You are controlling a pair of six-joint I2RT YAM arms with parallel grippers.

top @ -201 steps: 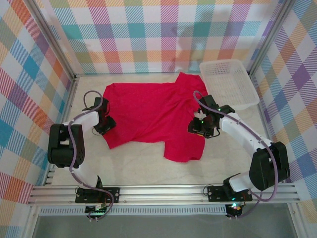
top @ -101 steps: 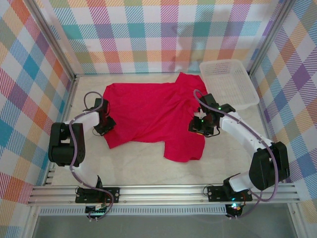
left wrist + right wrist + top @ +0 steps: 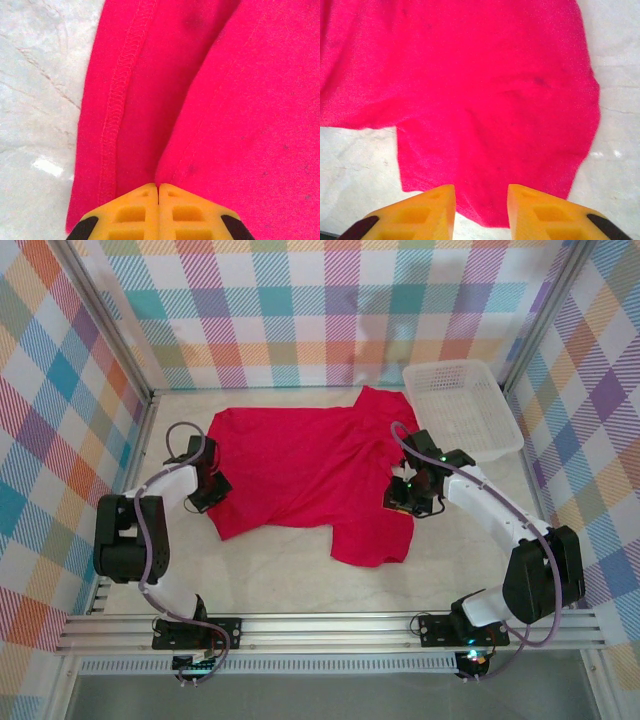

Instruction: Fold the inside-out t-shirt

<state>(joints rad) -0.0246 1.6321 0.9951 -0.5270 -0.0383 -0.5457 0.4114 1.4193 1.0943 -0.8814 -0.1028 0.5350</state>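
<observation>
The table [image 3: 300,580] carries the inside-out t-shirt [image 3: 300,465], which lies spread across the middle. Its hem is toward my left arm and one sleeve points at the near edge. A white basket [image 3: 445,364] stands at the far right, just beside the other sleeve. I see no fold made yet, so I judge the whole job remains. The left gripper [image 3: 159,192] is clenched on the hem edge, with a ridge of cloth running into its closed tips. The right gripper [image 3: 481,200] hangs over the sleeve end, jaws apart, grasping nothing as far as I can see.
</observation>
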